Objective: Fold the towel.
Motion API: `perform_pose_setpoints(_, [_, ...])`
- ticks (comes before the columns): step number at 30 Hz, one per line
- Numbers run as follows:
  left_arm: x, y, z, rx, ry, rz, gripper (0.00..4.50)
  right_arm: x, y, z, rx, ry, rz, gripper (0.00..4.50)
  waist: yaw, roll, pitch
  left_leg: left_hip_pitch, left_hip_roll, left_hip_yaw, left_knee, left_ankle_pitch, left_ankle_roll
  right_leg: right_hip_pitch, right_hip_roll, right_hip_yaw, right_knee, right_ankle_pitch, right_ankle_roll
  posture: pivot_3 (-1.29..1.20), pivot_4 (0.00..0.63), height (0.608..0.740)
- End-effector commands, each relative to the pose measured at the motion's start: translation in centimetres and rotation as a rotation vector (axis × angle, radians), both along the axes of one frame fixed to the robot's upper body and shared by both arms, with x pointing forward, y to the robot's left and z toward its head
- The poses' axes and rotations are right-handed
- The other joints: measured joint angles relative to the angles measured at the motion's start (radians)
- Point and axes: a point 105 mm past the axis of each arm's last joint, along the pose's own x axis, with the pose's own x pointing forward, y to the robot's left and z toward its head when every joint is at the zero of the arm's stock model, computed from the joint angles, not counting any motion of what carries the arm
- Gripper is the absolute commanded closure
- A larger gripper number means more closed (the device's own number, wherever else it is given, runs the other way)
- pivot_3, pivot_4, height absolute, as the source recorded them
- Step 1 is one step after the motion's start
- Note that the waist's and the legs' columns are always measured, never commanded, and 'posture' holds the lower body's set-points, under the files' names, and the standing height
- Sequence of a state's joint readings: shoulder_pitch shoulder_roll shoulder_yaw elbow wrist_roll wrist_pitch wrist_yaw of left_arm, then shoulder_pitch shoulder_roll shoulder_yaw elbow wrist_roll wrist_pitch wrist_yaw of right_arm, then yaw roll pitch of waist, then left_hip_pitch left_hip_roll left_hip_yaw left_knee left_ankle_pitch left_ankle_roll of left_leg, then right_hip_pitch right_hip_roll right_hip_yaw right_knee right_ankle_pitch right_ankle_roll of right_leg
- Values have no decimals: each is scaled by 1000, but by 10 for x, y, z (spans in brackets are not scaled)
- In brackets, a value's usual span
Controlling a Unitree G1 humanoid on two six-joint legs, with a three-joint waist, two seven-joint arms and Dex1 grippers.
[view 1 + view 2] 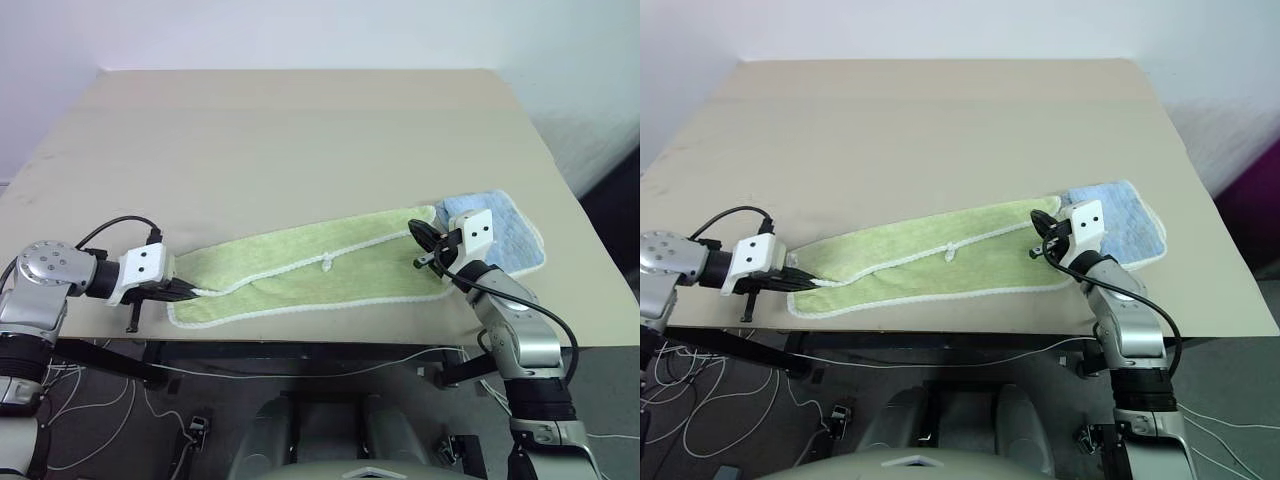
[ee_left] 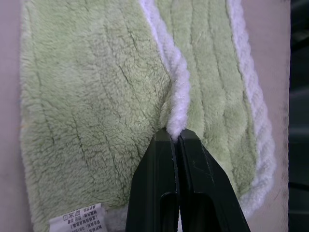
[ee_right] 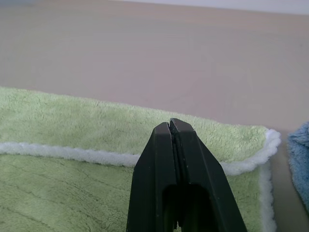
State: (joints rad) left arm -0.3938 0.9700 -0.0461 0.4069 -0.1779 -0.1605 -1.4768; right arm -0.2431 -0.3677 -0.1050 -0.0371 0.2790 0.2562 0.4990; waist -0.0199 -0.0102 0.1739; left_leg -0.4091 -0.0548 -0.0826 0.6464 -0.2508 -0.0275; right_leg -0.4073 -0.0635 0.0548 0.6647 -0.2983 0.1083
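The light yellow-green towel (image 1: 300, 270) lies folded lengthwise along the table's near edge, its white loop (image 1: 327, 263) near the middle. My left gripper (image 1: 192, 291) is at the towel's left end. In the left wrist view its black fingers (image 2: 159, 159) are shut on a raised ridge of the white edging (image 2: 177, 104). My right gripper (image 1: 418, 234) hovers over the towel's right end, pointing left. Its fingers (image 3: 161, 154) are pressed together with no cloth between them, and the towel's folded corner (image 3: 241, 145) lies just beyond.
A light blue folded cloth (image 1: 505, 235) lies just right of the towel's end, beside my right gripper. The beige table (image 1: 300, 140) stretches away bare behind the towel. Its near edge runs right below the towel. A white care label (image 2: 79, 217) sits at the towel's left end.
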Motion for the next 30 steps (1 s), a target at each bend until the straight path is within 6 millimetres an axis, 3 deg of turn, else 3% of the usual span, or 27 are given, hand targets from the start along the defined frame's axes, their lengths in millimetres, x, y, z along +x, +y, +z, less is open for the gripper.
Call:
perform_pose_setpoints(1, [1, 0, 21, -65, -53, 18, 4465, 1, -5, 22, -33, -79, 2, 4500, 0, 0, 0, 0, 0, 0, 0, 0, 0, 0, 0, 0, 0, 0, 0, 0, 150, 740])
perform_pose_setpoints(7, [6, 5, 23, -48, -91, 77, 4465, 3, -10, 34, -206, -137, 29, 4500, 0, 0, 0, 0, 0, 0, 0, 0, 0, 0, 0, 0, 0, 0, 0, 0, 150, 740])
perform_pose_setpoints(10, [11, 7, 26, -61, -114, 112, 4465, 6, -22, 40, -440, -179, 46, 4500, 0, 0, 0, 0, 0, 0, 0, 0, 0, 0, 0, 0, 0, 0, 0, 0, 150, 740])
perform_pose_setpoints(14, [15, 5, 27, -74, -143, 129, 4465, 8, -35, 29, -717, -173, 129, 4500, 1, 0, 0, 0, 0, 0, 1, 0, 0, 0, 0, 0, 0, 0, 0, 0, 150, 740])
perform_pose_setpoints(17, [17, 3, 27, -83, -155, 136, 4500, 11, -43, 20, -847, -165, 183, 3861, 0, 0, 0, 0, 0, 1, 1, 0, 0, 0, 0, 0, 0, 0, 0, 0, 150, 740])
perform_pose_setpoints(22, [17, 1, 24, -90, -156, 139, 4500, 18, -48, 14, -1008, -217, 219, 2220, -2, 0, 0, 0, 0, 1, 1, 0, 0, 0, 0, 0, 0, 0, 0, 0, 150, 740])
perform_pose_setpoints(30, [16, -4, 20, -105, -156, 140, 4500, 33, -51, 14, -1119, -285, 221, 2220, -1, 0, 0, 0, 0, 1, 1, 0, 0, 0, 0, 0, 0, 0, 0, 0, 150, 740])
